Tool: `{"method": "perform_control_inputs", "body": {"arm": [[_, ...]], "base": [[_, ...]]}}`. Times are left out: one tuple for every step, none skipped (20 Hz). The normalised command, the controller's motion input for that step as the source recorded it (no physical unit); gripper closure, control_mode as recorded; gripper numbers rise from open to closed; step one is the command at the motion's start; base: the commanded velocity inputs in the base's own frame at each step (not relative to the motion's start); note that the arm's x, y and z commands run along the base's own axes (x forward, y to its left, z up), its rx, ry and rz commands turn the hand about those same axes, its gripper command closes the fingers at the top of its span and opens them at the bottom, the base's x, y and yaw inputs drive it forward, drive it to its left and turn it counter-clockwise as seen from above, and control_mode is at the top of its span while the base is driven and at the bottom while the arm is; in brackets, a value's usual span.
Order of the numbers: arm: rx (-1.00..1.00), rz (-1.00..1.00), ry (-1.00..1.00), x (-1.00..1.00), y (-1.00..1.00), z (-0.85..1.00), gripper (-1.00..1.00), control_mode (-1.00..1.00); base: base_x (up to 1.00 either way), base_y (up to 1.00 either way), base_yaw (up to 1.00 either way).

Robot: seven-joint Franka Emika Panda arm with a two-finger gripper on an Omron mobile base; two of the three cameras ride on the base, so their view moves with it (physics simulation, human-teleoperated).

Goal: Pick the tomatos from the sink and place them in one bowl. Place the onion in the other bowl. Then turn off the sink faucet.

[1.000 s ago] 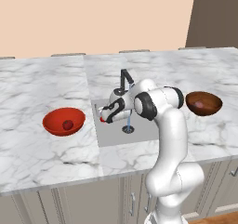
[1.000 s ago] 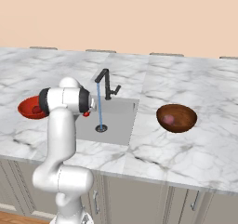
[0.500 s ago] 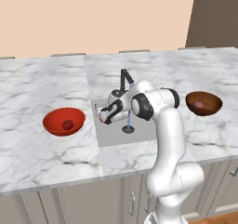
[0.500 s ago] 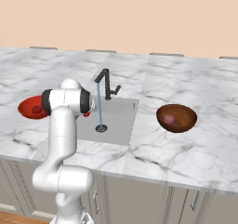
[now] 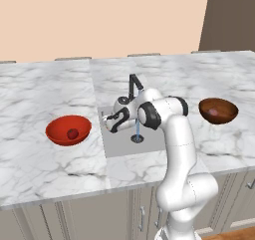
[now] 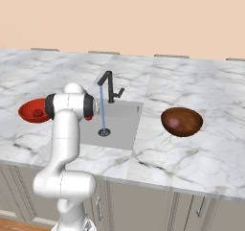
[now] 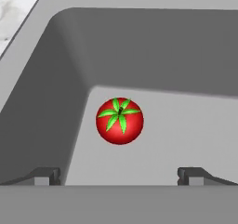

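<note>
A bright red tomato [image 7: 119, 121] with a green top lies on the floor of the grey sink [image 7: 56, 102], near its corner. My gripper [image 7: 118, 176] hangs open above it, the fingertips [image 7: 46, 174] spread wide on either side and not touching it. In the left base view the gripper [image 5: 110, 122] points down over the left part of the sink [image 5: 124, 142]. A darker tomato [image 5: 73, 133] rests in the red-orange bowl [image 5: 60, 127]. The pinkish onion [image 5: 213, 112] lies in the dark brown bowl [image 5: 224, 107]. Water runs from the black faucet [image 5: 133, 84].
The water stream [image 5: 137, 128] falls onto the round drain [image 5: 137, 138] just right of my hand. White marble counter [image 5: 45, 159] surrounds the basin. From the right, the red bowl [image 6: 28, 111] lies left of my arm and the brown bowl [image 6: 186, 116] right of the sink [image 6: 124, 122].
The gripper has shifted slightly left and down toward the sink's left side. Its jaws stay open, and the bowls and their contents have not moved.
</note>
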Motion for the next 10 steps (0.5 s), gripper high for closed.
{"method": "perform_control_inputs", "body": {"arm": [[0.0,0.0,0.0,0.2,0.0,-0.14,-1.0,-1.0],[0.0,0.0,0.0,0.17,0.03,-0.15,-1.0,-1.0],[0.0,0.0,0.0,0.18,0.03,-0.14,-1.0,-1.0],[0.0,0.0,0.0,0.17,0.0,-0.14,-1.0,-1.0],[0.0,0.0,0.0,0.12,0.05,-0.18,-1.0,-1.0],[0.0,0.0,0.0,0.09,0.03,-0.21,-1.0,-1.0],[0.0,0.0,0.0,0.07,0.0,-0.21,-1.0,-1.0],[0.0,0.0,0.0,0.05,0.04,-0.31,-1.0,-1.0],[0.0,0.0,0.0,0.0,0.0,-0.35,-1.0,-1.0],[0.0,0.0,0.0,0.0,0.0,-0.29,-1.0,-1.0]], "base": [[0.0,0.0,0.0],[0.0,0.0,0.0],[0.0,0.0,0.0],[0.0,0.0,0.0],[0.0,0.0,0.0],[0.0,0.0,0.0],[0.0,0.0,0.0],[0.0,0.0,0.0],[0.0,0.0,0.0],[0.0,0.0,0.0]]}}
